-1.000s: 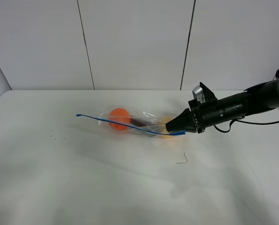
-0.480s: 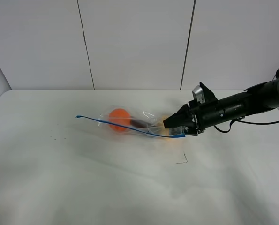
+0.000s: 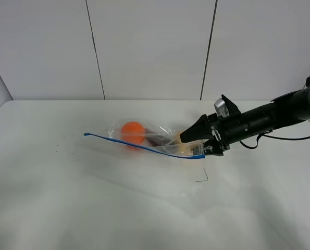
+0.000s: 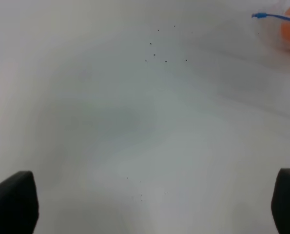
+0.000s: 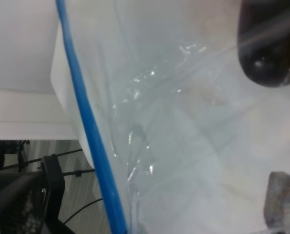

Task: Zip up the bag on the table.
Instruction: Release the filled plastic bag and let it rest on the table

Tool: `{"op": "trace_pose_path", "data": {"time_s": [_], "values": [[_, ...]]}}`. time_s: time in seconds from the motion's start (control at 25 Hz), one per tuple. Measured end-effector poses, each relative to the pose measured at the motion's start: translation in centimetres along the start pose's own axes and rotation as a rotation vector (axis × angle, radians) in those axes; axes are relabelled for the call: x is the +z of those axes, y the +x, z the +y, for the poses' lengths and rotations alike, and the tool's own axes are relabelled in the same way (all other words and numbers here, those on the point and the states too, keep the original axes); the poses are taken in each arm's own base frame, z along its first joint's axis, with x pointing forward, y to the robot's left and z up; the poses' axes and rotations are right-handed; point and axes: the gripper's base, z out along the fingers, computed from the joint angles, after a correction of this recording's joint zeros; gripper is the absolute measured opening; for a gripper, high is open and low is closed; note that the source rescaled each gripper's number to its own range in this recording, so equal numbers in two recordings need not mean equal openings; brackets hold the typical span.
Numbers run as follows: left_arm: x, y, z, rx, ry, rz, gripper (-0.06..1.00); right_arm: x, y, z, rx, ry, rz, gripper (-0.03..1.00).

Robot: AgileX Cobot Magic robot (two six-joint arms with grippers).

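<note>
Our right claw (image 3: 196, 142) has its jaws spread, straddling the near end of the bag (image 3: 144, 138) without pinching it. The blue strip (image 3: 139, 146) runs straight away from it along the white table (image 3: 144, 208). Thin crinkly film, round orange fruit inside. Left claw (image 4: 145, 204) released, well apart.
</note>
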Motion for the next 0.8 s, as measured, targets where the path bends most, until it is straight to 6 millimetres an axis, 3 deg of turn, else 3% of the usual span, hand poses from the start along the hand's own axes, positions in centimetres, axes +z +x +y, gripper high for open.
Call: {"op": "trace_pose_path", "data": {"time_s": [0.44, 0.8], "values": [[0.0, 0.0, 0.0, 0.0, 0.0, -0.001, 1.0, -1.5, 0.2, 1.9, -0.054, 0.082, 0.03, 1.0], [0.0, 0.0, 0.0, 0.0, 0.0, -0.001, 1.0, -4.9, 0.7, 1.1, -0.011, 0.572, 0.053, 1.0]]}}
